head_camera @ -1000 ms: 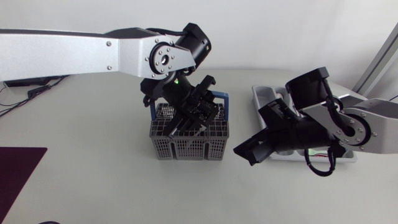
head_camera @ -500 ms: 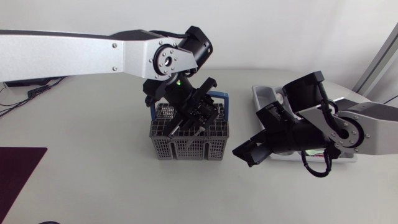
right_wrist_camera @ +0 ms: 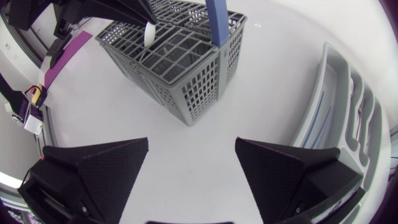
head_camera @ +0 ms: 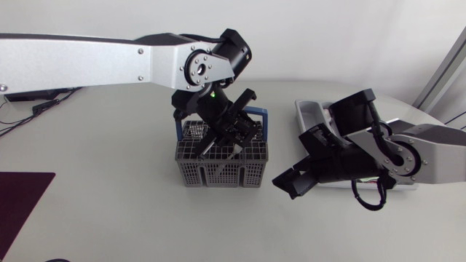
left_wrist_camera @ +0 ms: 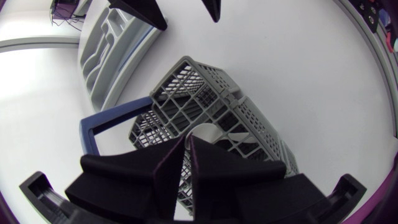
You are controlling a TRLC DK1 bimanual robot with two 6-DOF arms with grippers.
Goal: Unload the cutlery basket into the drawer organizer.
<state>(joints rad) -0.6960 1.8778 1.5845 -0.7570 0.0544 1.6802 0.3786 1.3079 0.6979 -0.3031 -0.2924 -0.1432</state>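
From above, my left end effector (head_camera: 220, 140) is just above the grey cutlery basket (head_camera: 251, 173), which stands in the middle of the surface (head_camera: 109, 189). My right end effector (head_camera: 290, 182) hovers wide open and holds nothing, between the basket and the drawer organizer (head_camera: 307, 110).

At my left wrist, the end effector is closed on a white piece of cutlery (left_wrist_camera: 204, 132), pinched at the very tips. I judge the lift should go straight up, clear of the mesh cells and the blue handle (left_wrist_camera: 93, 127), before swinging towards the organizer.

At my right wrist, the white piece (right_wrist_camera: 149, 34) looks smooth, rounded and probably light plastic. It stands above the basket rim and might slip from so shallow a pinch.
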